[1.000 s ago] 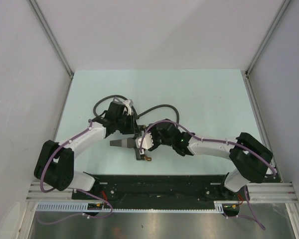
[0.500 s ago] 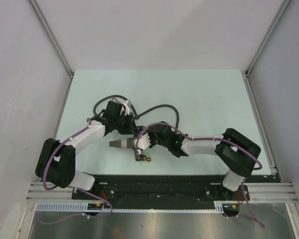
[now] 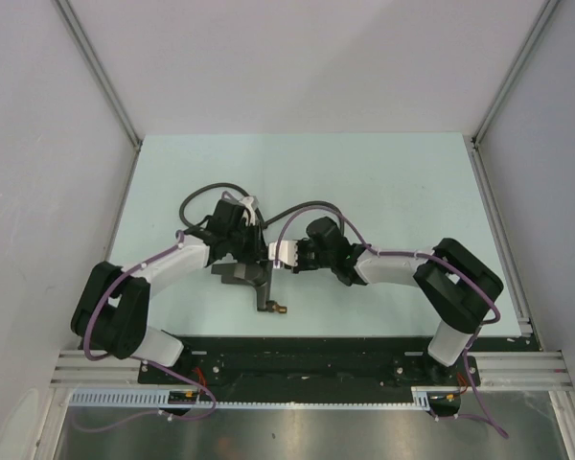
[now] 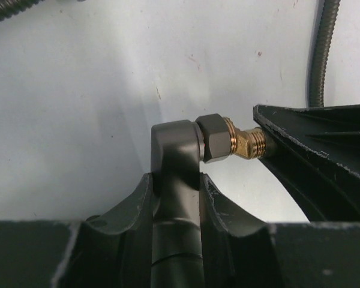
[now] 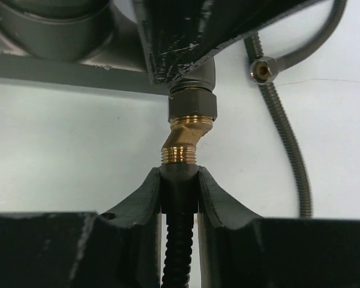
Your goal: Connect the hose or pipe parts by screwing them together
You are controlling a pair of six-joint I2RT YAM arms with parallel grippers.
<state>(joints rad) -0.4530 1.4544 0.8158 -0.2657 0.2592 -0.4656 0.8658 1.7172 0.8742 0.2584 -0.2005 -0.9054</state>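
Top view: left tool (image 3: 254,269) and right tool (image 3: 272,255) nose to nose near the middle of the surface (image 3: 393,172), forked fitting (image 3: 264,295) just beneath, hose (image 3: 311,204) looped behind.

Left wrist: clenched on the fitting's grey stem, brass tip (image 4: 247,143) aimed at the right tool.

Right wrist: clamped round the hose end, butted against that tip.

Best, probably: square the hose end to the threads, hold the fitting rigid, turn gently with a light push. Otherwise, risk of cross-threading.
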